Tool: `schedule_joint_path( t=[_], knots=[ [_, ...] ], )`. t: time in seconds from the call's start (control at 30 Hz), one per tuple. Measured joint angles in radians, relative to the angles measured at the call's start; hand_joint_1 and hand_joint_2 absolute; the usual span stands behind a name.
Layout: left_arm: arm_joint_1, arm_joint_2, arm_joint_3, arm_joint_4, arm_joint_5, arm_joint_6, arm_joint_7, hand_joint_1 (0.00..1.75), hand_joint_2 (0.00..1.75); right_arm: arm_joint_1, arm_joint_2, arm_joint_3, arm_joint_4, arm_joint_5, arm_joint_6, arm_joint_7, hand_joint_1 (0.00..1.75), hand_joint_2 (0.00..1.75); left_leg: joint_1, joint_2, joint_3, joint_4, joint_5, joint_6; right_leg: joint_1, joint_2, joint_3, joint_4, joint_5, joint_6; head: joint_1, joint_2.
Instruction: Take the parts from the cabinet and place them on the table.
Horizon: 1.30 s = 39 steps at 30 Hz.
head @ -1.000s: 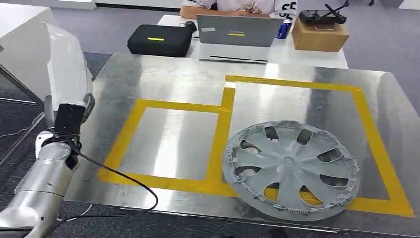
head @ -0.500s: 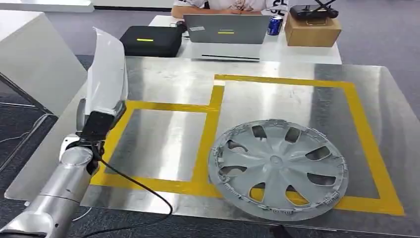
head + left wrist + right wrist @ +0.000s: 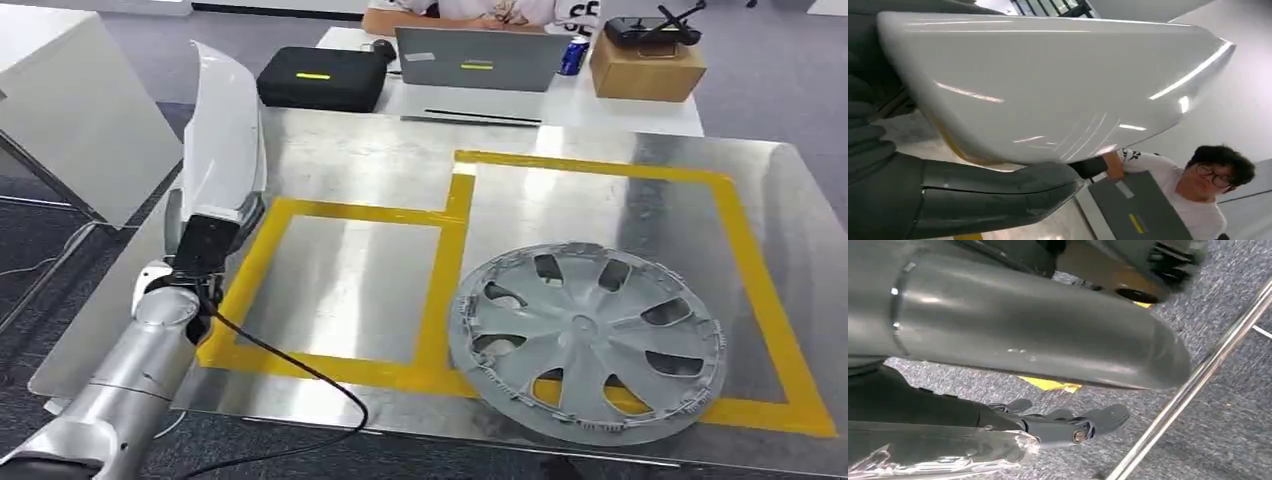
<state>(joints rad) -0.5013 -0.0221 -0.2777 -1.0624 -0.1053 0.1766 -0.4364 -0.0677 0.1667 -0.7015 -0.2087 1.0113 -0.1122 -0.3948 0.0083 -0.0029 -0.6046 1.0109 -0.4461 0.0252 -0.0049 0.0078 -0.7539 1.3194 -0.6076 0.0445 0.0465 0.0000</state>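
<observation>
A long white curved panel point(image 3: 222, 130) stands nearly upright over the metal table's point(image 3: 360, 170) left edge, and my left hand point(image 3: 207, 232) grips its lower end. In the left wrist view the panel point(image 3: 1048, 85) lies across my left hand point(image 3: 908, 200), with the thumb beneath it and the dark fingers behind it. A grey hubcap point(image 3: 585, 340) lies flat on the table, overlapping the near line of the right yellow box point(image 3: 735, 230). My right hand point(image 3: 1068, 427) hangs low over the carpet with its fingers stretched out and nothing in them.
A left yellow box point(image 3: 340, 285) marks bare table beside the panel. Behind the table a person point(image 3: 470, 10) sits at a desk with a laptop point(image 3: 478, 62), a black case point(image 3: 320, 78) and a cardboard box point(image 3: 645, 68). A white cabinet point(image 3: 70, 110) stands at the left.
My left arm has carried the white panel rightward from beside the table to over its left edge. The view itself swayed a little. The hubcap has stayed in place.
</observation>
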Motion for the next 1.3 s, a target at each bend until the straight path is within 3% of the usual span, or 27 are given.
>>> schedule_joint_path(
  t=[0.03, 0.07, 0.13, 0.17, 0.2, 0.3, 0.37, 0.47, 0.5, 0.53, 0.6, 0.63, 0.67, 0.73, 0.8, 0.87, 0.9, 1.0, 1.03, 1.07, 1.1, 1.17, 1.2, 1.23, 1.3],
  knots=[
    [0.002, -0.001, -0.003, 0.000, 0.000, 0.001, 0.002, 1.75, 1.75, 0.002, 0.000, 0.000, 0.000, -0.001, 0.000, 0.000, 0.00, 0.00, 0.000, 0.000, 0.000, 0.000, 0.000, 0.000, 0.000, 0.000, -0.003, 0.000, 0.012, 0.000, -0.001, 0.000],
    [0.004, -0.003, -0.006, 0.000, -0.001, 0.001, 0.003, 1.75, 1.75, 0.002, 0.000, 0.000, 0.000, -0.003, 0.000, 0.000, 0.00, 0.00, 0.000, -0.001, 0.001, 0.000, 0.000, 0.000, -0.001, 0.000, 0.018, -0.046, 0.046, 0.000, 0.000, 0.000],
    [0.005, -0.005, -0.012, 0.000, 0.001, 0.003, 0.003, 1.75, 1.75, 0.000, 0.000, 0.001, 0.000, -0.007, -0.004, 0.000, 0.00, 0.00, 0.000, -0.002, 0.004, 0.001, -0.002, -0.003, -0.002, -0.001, 0.108, -0.224, 0.133, -0.006, 0.000, 0.000],
    [0.005, -0.005, -0.014, 0.000, 0.002, 0.004, 0.003, 1.75, 1.75, -0.001, 0.000, 0.001, 0.000, -0.008, -0.006, 0.000, 0.00, 0.00, 0.000, -0.002, 0.005, 0.001, -0.004, -0.007, -0.002, -0.001, 0.142, -0.295, 0.143, -0.009, 0.000, 0.000],
    [0.004, -0.005, -0.015, 0.002, 0.005, 0.005, 0.003, 1.75, 1.75, -0.002, 0.000, 0.001, 0.000, -0.009, -0.006, 0.000, 0.00, 0.00, -0.008, -0.002, 0.000, 0.006, -0.006, -0.013, 0.002, 0.001, 0.162, -0.313, 0.134, -0.013, -0.001, 0.000],
    [0.012, -0.007, -0.019, 0.008, 0.012, 0.006, 0.002, 1.75, 1.75, 0.005, 0.000, 0.003, 0.000, -0.013, -0.008, 0.000, 0.00, 0.00, -0.005, -0.002, 0.002, 0.001, -0.001, -0.027, 0.005, 0.002, 0.158, -0.307, 0.135, -0.027, -0.002, 0.000],
    [0.015, -0.007, -0.019, 0.011, 0.013, 0.006, -0.001, 1.75, 1.75, 0.004, -0.001, 0.003, 0.000, -0.014, -0.009, 0.000, 0.00, 0.00, -0.002, -0.001, -0.004, 0.018, -0.024, -0.038, -0.001, 0.001, 0.163, -0.318, 0.144, -0.041, -0.003, 0.000],
    [0.019, -0.007, -0.020, 0.016, 0.016, 0.005, -0.006, 1.75, 1.75, 0.001, -0.001, 0.008, 0.000, -0.018, -0.009, 0.000, 0.00, 0.00, -0.002, -0.001, -0.099, 0.229, -0.134, -0.045, 0.000, 0.000, 0.163, -0.317, 0.141, -0.050, -0.005, 0.000],
    [0.023, -0.007, -0.021, 0.018, 0.021, 0.004, -0.006, 1.75, 1.75, 0.002, -0.001, 0.008, 0.000, -0.019, -0.009, 0.000, 0.00, 0.00, -0.002, -0.001, -0.129, 0.291, -0.152, -0.046, 0.001, 0.000, 0.163, -0.316, 0.141, -0.050, -0.006, 0.000],
    [0.028, -0.007, -0.021, 0.020, 0.024, 0.004, -0.006, 1.75, 1.75, 0.003, -0.001, 0.008, 0.000, -0.022, -0.010, 0.000, 0.00, 0.00, -0.001, -0.001, -0.138, 0.304, -0.144, -0.045, 0.001, 0.001, 0.164, -0.316, 0.141, -0.051, -0.005, 0.000],
    [0.030, -0.008, -0.021, 0.023, 0.032, 0.004, -0.006, 1.75, 1.75, 0.003, -0.001, 0.008, 0.000, -0.024, -0.011, 0.000, 0.00, 0.00, -0.001, 0.000, -0.100, 0.218, -0.070, -0.042, 0.001, 0.003, 0.166, -0.314, 0.139, -0.050, -0.005, 0.000],
    [0.029, -0.008, -0.021, 0.024, 0.032, 0.004, -0.006, 1.75, 1.75, 0.003, -0.001, 0.008, 0.000, -0.025, -0.011, 0.000, 0.00, 0.00, -0.002, 0.000, -0.054, 0.124, -0.018, -0.038, 0.001, 0.004, 0.169, -0.313, 0.137, -0.049, -0.006, 0.000],
    [0.028, -0.008, -0.021, 0.024, 0.033, 0.004, -0.006, 1.75, 1.75, 0.004, 0.000, 0.008, 0.000, -0.025, -0.011, 0.000, 0.00, 0.00, -0.002, 0.000, -0.017, 0.046, 0.012, -0.032, 0.002, 0.004, 0.171, -0.313, 0.134, -0.046, -0.006, 0.000],
    [0.027, -0.012, -0.021, 0.024, 0.033, 0.004, -0.006, 1.75, 1.75, 0.002, -0.001, 0.008, 0.000, -0.025, -0.012, 0.000, 0.00, 0.00, -0.006, 0.000, 0.000, 0.008, -0.007, -0.028, 0.009, 0.003, 0.163, -0.307, 0.132, -0.038, -0.004, 0.000],
    [0.031, -0.013, -0.021, 0.026, 0.033, 0.004, -0.005, 1.75, 1.75, 0.003, 0.000, 0.008, 0.000, -0.026, -0.012, 0.000, 0.00, 0.00, -0.009, -0.002, -0.004, 0.010, -0.007, -0.022, 0.005, 0.001, 0.164, -0.311, 0.134, -0.029, -0.005, 0.000],
    [0.029, -0.015, -0.021, 0.026, 0.033, 0.004, -0.005, 1.75, 1.75, 0.003, -0.001, 0.008, 0.000, -0.026, -0.013, 0.000, 0.00, 0.00, -0.001, -0.001, 0.004, -0.001, -0.001, -0.010, 0.005, 0.002, 0.156, -0.298, 0.119, -0.018, -0.005, 0.000],
    [0.027, -0.017, -0.021, 0.026, 0.033, 0.004, -0.006, 1.75, 1.75, 0.002, -0.001, 0.008, 0.000, -0.026, -0.013, 0.000, 0.00, 0.00, 0.000, -0.001, 0.005, -0.001, -0.002, -0.004, 0.004, 0.000, 0.135, -0.254, 0.090, -0.013, 0.003, 0.000],
    [0.028, -0.019, -0.021, 0.027, 0.033, 0.004, -0.005, 1.75, 1.75, 0.004, -0.001, 0.008, 0.000, -0.026, -0.013, 0.000, 0.00, 0.00, 0.000, 0.000, 0.004, -0.001, -0.003, 0.000, 0.000, 0.000, 0.017, -0.017, -0.006, -0.002, 0.007, 0.000],
    [0.029, -0.019, -0.021, 0.029, 0.033, 0.004, -0.005, 1.75, 1.75, 0.006, -0.001, 0.008, 0.000, -0.026, -0.013, 0.000, 0.00, 0.00, 0.000, 0.000, 0.005, -0.001, -0.003, 0.000, -0.001, 0.000, -0.002, 0.013, -0.005, 0.000, 0.006, 0.000],
    [0.029, -0.019, -0.021, 0.031, 0.033, 0.004, -0.005, 1.75, 1.75, 0.006, -0.001, 0.009, 0.001, -0.026, -0.013, 0.000, 0.00, 0.00, 0.000, -0.001, 0.005, 0.000, -0.003, -0.001, -0.002, 0.000, 0.005, -0.005, 0.019, 0.000, 0.006, 0.000],
    [0.029, -0.019, -0.021, 0.032, 0.033, 0.004, -0.003, 1.75, 1.75, 0.006, -0.001, 0.009, 0.001, -0.026, -0.013, 0.000, 0.00, 0.00, 0.000, -0.002, 0.007, 0.000, -0.003, -0.001, -0.004, 0.000, 0.033, -0.070, 0.062, -0.001, 0.007, 0.000],
    [0.029, -0.019, -0.021, 0.032, 0.033, 0.004, -0.003, 1.75, 1.75, 0.003, -0.001, 0.009, 0.001, -0.026, -0.014, 0.000, 0.00, 0.00, 0.000, -0.002, 0.012, 0.000, -0.006, -0.006, -0.006, -0.002, 0.124, -0.253, 0.147, -0.005, 0.007, 0.000],
    [0.029, -0.019, -0.021, 0.033, 0.034, 0.004, -0.003, 1.75, 1.75, 0.001, -0.001, 0.009, 0.001, -0.027, -0.014, 0.000, 0.00, 0.00, -0.007, -0.003, 0.010, 0.002, -0.009, -0.012, -0.002, -0.001, 0.150, -0.299, 0.137, -0.008, 0.006, 0.000],
    [0.028, -0.018, -0.021, 0.033, 0.035, 0.001, -0.003, 1.75, 1.75, 0.000, -0.001, 0.009, 0.001, -0.027, -0.013, 0.000, 0.00, 0.00, -0.008, -0.003, 0.006, 0.005, -0.008, -0.017, -0.003, 0.001, 0.159, -0.309, 0.137, -0.014, 0.003, 0.000],
    [0.030, -0.018, -0.021, 0.035, 0.044, -0.007, 0.003, 1.75, 1.75, 0.005, -0.001, 0.011, 0.001, -0.031, -0.013, 0.000, 0.00, 0.00, -0.005, -0.003, 0.006, 0.000, -0.003, -0.025, 0.001, 0.002, 0.156, -0.305, 0.138, -0.022, 0.003, 0.000]
  ],
)
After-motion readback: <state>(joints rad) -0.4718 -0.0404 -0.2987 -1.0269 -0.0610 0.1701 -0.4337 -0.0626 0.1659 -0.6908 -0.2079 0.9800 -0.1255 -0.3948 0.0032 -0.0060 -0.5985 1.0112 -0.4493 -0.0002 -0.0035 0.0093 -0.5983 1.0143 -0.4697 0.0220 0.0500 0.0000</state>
